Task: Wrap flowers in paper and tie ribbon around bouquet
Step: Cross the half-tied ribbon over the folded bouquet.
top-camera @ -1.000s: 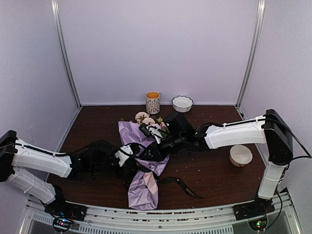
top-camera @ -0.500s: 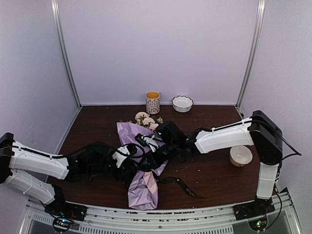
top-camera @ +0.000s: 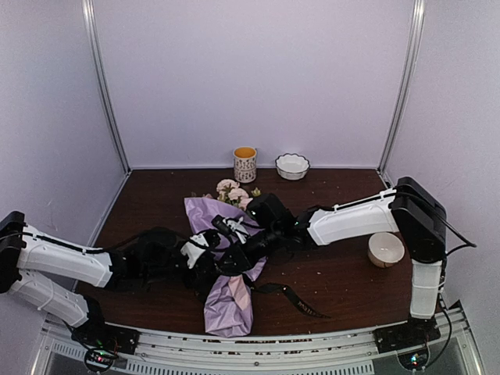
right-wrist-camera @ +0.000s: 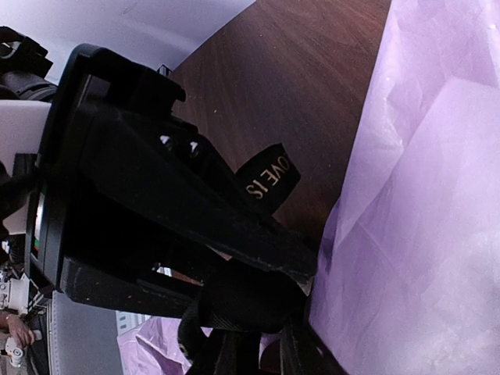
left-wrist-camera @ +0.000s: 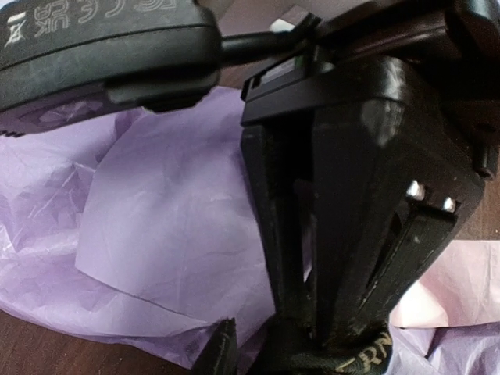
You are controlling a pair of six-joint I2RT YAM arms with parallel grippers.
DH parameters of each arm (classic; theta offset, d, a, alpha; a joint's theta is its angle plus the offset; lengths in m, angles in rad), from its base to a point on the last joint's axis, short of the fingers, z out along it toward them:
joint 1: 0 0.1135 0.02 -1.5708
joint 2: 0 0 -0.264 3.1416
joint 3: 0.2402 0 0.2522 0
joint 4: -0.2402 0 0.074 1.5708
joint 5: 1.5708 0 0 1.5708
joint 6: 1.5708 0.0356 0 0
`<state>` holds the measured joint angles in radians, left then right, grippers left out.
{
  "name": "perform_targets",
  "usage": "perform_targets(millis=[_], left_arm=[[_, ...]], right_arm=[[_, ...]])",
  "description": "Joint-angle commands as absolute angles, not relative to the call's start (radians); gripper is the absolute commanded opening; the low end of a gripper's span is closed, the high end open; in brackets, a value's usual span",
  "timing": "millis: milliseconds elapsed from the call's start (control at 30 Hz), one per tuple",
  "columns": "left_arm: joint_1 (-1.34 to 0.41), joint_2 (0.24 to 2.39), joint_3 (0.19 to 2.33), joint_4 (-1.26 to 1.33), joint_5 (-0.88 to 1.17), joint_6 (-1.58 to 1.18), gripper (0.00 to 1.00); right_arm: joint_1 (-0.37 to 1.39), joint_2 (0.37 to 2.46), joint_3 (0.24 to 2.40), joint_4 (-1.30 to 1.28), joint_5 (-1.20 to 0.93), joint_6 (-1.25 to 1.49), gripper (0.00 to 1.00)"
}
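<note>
The bouquet lies on the table, its lilac paper (top-camera: 229, 301) crumpled into a cone with the pink and yellow flowers (top-camera: 233, 191) poking out at the far end. Both grippers meet over its middle: my left gripper (top-camera: 217, 262) from the left, my right gripper (top-camera: 238, 251) from the right. The black lettered ribbon (top-camera: 301, 301) trails off to the right. In the left wrist view the ribbon (left-wrist-camera: 367, 359) bunches at my left gripper (left-wrist-camera: 269, 363), whose jaws stand slightly apart. In the right wrist view the ribbon (right-wrist-camera: 269, 176) bunches between the fingertips of my right gripper (right-wrist-camera: 262, 355), also slightly open.
A patterned mug (top-camera: 244, 164) and a white scalloped bowl (top-camera: 292, 166) stand at the back of the brown table (top-camera: 344, 195). A beige bowl (top-camera: 386, 248) sits beside the right arm's elbow. Small crumbs dot the tabletop.
My right arm has slid left, bringing its gripper tight against the left one over the bouquet. The paper's upper part shifted slightly left.
</note>
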<state>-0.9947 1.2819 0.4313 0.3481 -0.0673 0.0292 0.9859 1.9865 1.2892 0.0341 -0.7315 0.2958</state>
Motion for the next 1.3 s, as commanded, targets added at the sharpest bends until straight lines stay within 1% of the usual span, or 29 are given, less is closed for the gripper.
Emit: perform_targets(millis=[0,100,200,233,300,400,500,633,733,767,833,1000,1267], left_arm=[[-0.992,1.313,0.428,0.410,-0.068,0.017,0.26],[-0.992,1.320,0.428,0.420,-0.074,0.011,0.26],[-0.992,1.321,0.429,0.434,-0.072,0.006,0.26],[-0.992,1.322,0.430,0.438,-0.071,0.005,0.26],[-0.992,1.328,0.435,0.439,-0.072,0.002,0.27],[-0.992,1.333,0.446,0.421,-0.073,0.002,0.26],[-0.992,1.309,0.444,0.385,-0.081,0.005,0.28],[-0.992,1.244,0.431,0.334,-0.096,0.015,0.33],[-0.992,1.208,0.411,0.316,-0.106,0.013,0.44],[-0.992,1.175,0.400,0.291,-0.103,0.014,0.52],[-0.992,1.156,0.393,0.280,-0.112,0.019,0.52],[-0.992,1.124,0.400,0.260,-0.132,0.041,0.42],[-0.992,1.068,0.423,0.216,-0.134,0.097,0.42]], right_arm=[[0.983,1.994,1.290,0.141,-0.800,0.333,0.22],[0.982,1.994,1.287,0.154,-0.800,0.347,0.25],[0.982,2.001,1.285,0.161,-0.785,0.360,0.25],[0.982,2.005,1.285,0.162,-0.783,0.367,0.23],[0.983,2.011,1.284,0.172,-0.790,0.381,0.16],[0.982,2.003,1.268,0.200,-0.788,0.401,0.01],[0.978,1.973,1.247,0.195,-0.747,0.398,0.00],[0.969,1.932,1.224,0.190,-0.723,0.399,0.00],[0.968,1.909,1.221,0.170,-0.702,0.388,0.00],[0.968,1.889,1.223,0.144,-0.681,0.378,0.00],[0.969,1.874,1.227,0.115,-0.662,0.361,0.00],[0.971,1.853,1.234,0.062,-0.640,0.333,0.00],[0.982,1.843,1.277,-0.042,-0.576,0.279,0.00]])
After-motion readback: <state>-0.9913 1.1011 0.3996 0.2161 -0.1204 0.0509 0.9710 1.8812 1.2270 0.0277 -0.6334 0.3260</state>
